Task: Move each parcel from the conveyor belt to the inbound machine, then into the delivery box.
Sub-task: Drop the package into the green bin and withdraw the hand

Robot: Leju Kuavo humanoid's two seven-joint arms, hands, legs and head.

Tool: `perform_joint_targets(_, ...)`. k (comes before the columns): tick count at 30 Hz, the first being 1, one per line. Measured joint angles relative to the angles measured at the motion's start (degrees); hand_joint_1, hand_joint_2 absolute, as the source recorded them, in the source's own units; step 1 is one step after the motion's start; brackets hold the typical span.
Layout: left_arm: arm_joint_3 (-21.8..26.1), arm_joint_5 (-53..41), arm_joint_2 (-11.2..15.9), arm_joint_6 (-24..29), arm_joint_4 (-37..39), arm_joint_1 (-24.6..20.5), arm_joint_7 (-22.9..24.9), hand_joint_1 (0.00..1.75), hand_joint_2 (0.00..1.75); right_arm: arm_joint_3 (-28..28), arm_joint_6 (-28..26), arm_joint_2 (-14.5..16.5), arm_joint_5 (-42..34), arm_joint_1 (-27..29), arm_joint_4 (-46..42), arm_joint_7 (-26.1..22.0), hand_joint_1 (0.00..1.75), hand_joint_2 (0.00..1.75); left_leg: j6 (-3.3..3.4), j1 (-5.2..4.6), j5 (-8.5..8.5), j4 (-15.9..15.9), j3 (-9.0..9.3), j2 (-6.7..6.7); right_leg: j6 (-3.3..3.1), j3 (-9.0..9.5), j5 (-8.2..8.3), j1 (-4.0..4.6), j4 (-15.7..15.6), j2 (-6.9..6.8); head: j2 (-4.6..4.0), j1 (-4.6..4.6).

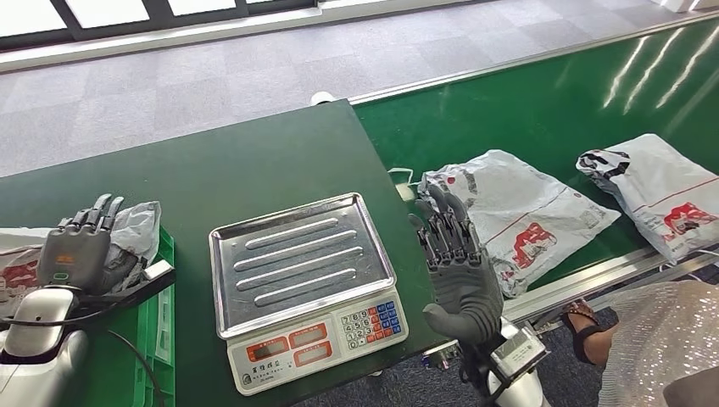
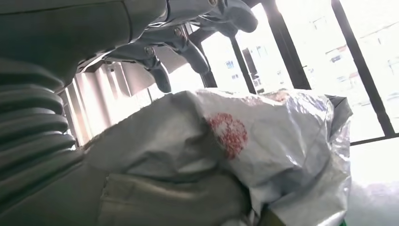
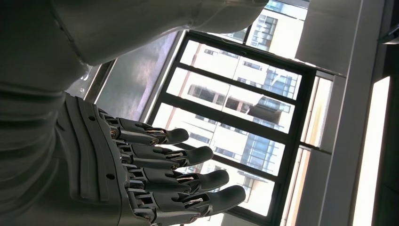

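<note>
On the belt (image 1: 543,93), at about 3 o'clock from the scale (image 1: 305,288), lies the near bag (image 1: 517,212), a crumpled grey poly mailer with red print; a second bag (image 1: 657,186) lies farther along at 3 o'clock, near the frame's edge. Both look light, soft and slick, likely to sag and slide, so the best hold is probably a bunched fold or a pinch across the fuller middle, not a flat corner. The right hand (image 1: 458,263) hangs between scale and near bag, upright, fingers spread, holding nothing. At 9 o'clock from the scale, the left hand (image 1: 80,246) rests over a third bag (image 1: 131,225) in the green box (image 1: 161,322), fingers extended; whether it grips the film I cannot tell. The left wrist view shows what the head view cannot: that bag (image 2: 226,141) bulges just under the straightened fingers (image 2: 160,70), which arch above the film. The right wrist view shows the right hand (image 3: 155,183) with fingers parted against a window (image 3: 244,113), no bag near them.
</note>
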Motion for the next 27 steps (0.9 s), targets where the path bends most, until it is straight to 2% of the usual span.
perform_joint_targets(3, 0.32, 1.00, -0.10, 0.17, -1.14, 0.34, -0.08, 0.00, 0.00, 0.00, -0.01, 0.00, 0.12, 0.30, -0.23, -0.02, 0.00, 1.75, 0.01, 0.00, 0.00, 0.00, 0.00, 0.00, 0.00, 0.00, 0.00, 0.00, 0.00, 0.00, 0.00, -0.01)
perform_joint_targets(5, 1.30, 5.02, -0.49, 0.67, -2.70, 1.23, -1.11, 0.00, 0.00, -0.01, -0.16, 0.02, 0.45, 0.59, -0.44, -0.02, 0.00, 0.87, 0.01, -0.01, -0.01, 0.00, 0.00, 0.00, 0.00, 0.00, 0.00, -0.01, 0.00, 0.00, -0.01, -0.01)
perform_joint_targets(7, 3.48, 14.08, -1.53, 0.76, -6.48, 3.47, -3.11, 0.00, 0.00, -0.16, -0.52, 0.16, 1.16, 1.31, -0.98, 0.05, 0.00, 0.00, 0.01, -0.03, -0.01, 0.00, 0.00, 0.01, 0.00, -0.01, 0.00, -0.03, 0.00, 0.00, -0.01, 0.00)
perform_joint_targets(10, 7.16, 32.52, -3.81, -1.72, -15.43, 8.87, -6.04, 0.00, 0.00, -0.68, -1.57, 0.63, 2.60, 2.68, -1.90, 0.79, 0.00, 0.00, 0.06, -0.05, -0.10, 0.00, 0.01, 0.07, 0.01, -0.01, -0.01, -0.06, 0.00, 0.04, 0.00, 0.00)
perform_joint_targets(13, 9.35, 46.06, -6.01, -2.05, -25.59, 15.97, -9.82, 0.00, 0.00, -0.98, -3.41, 0.96, 4.77, 4.05, -2.53, 1.99, 0.00, 1.31, 0.10, -0.06, -0.20, 0.00, 0.01, 0.23, 0.02, -0.07, -0.04, -0.09, -0.01, 0.18, -0.01, -0.01)
perform_joint_targets(14, 9.71, 49.01, -6.73, -1.65, -29.18, 18.52, -11.30, 0.00, 0.00, -1.07, -4.25, 1.00, 5.76, 4.41, -2.69, 2.59, 0.00, 1.31, 0.11, -0.07, -0.23, 0.00, -0.01, 0.26, 0.04, -0.08, -0.06, -0.10, -0.01, 0.22, -0.01, 0.00)
perform_joint_targets(17, 9.98, 55.55, -8.82, -1.53, -39.31, 25.42, -14.77, 0.00, 0.00, -1.77, -8.05, 1.06, 11.15, 4.81, -2.88, 6.41, 0.00, 0.00, 0.18, -0.10, -0.30, 0.00, -0.04, 0.27, 0.12, -0.08, -0.13, -0.11, -0.02, 0.24, 0.00, 0.01)
perform_joint_targets(20, 9.95, 59.00, -11.11, -1.91, -47.92, 31.58, -19.60, 0.00, 0.00, -3.64, -14.82, 1.02, 22.64, 3.87, -2.02, 12.85, 0.00, 0.00, 0.22, -0.11, -0.38, 0.00, -0.05, 0.29, 0.17, -0.08, -0.17, -0.13, -0.03, 0.25, 0.00, -0.01)
perform_joint_targets(24, 8.94, 60.65, -14.36, -3.87, -55.18, 36.74, -23.38, 0.00, 0.00, -7.69, -18.14, -0.86, 34.33, 0.84, 2.86, 18.44, 0.00, 1.75, 0.33, -0.17, -0.39, 0.02, -0.03, 0.22, 0.25, 0.01, -0.20, -0.17, -0.07, 0.09, 0.00, 0.00)
perform_joint_targets(27, 7.77, 60.78, -16.11, -6.36, -57.01, 39.27, -22.89, 0.00, 0.00, -10.44, -19.34, -3.81, 43.84, 0.15, 6.62, 21.66, 0.00, 1.75, 0.45, -0.25, -0.37, 0.03, -0.04, 0.06, 0.32, 0.08, -0.22, -0.25, -0.07, -0.12, -0.01, 0.01)
